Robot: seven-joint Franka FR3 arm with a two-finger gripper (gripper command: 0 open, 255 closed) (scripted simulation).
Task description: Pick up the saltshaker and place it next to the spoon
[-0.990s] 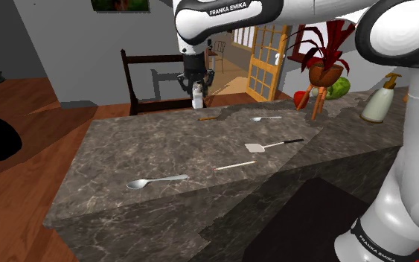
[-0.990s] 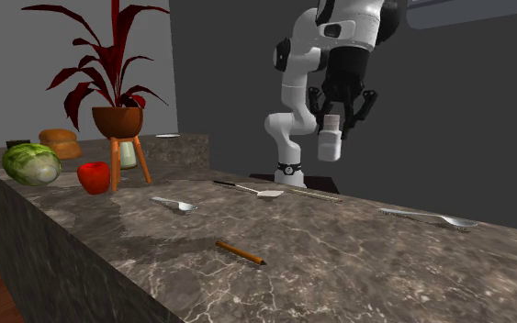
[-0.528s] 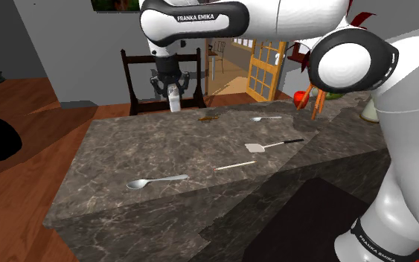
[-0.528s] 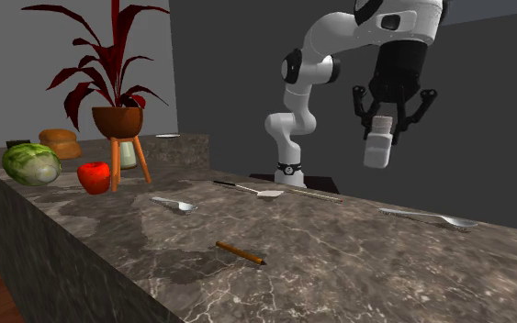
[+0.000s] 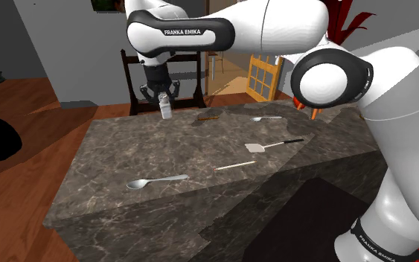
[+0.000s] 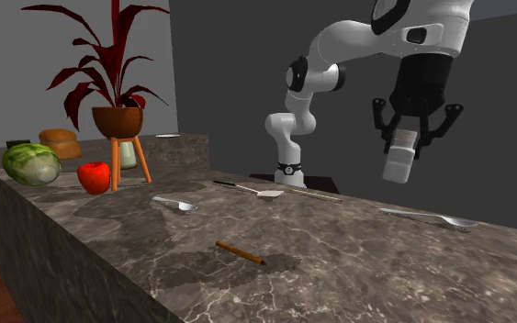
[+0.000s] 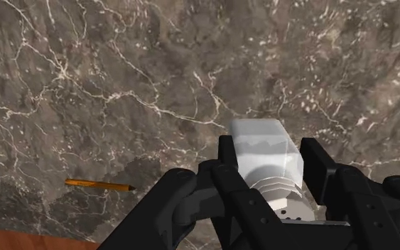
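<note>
**Beyond the spoon [image 5: 155, 181], the claw [image 5: 164, 97] holds the saltshaker [image 5: 166, 110] aloft**

The spoon lies by the table's [image 5: 126, 141] front edge; well beyond it the saltshaker hangs clear, clenched by its cap, probably to allow an upright set-down.

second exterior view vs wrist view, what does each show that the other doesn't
Second exterior view: potted plant, apple, spatula, a spoon. Wrist view: the ribbed cap of the saltshaker, clamped in the end effector. Both: saltshaker, end effector, pencil, marble counter.
</note>
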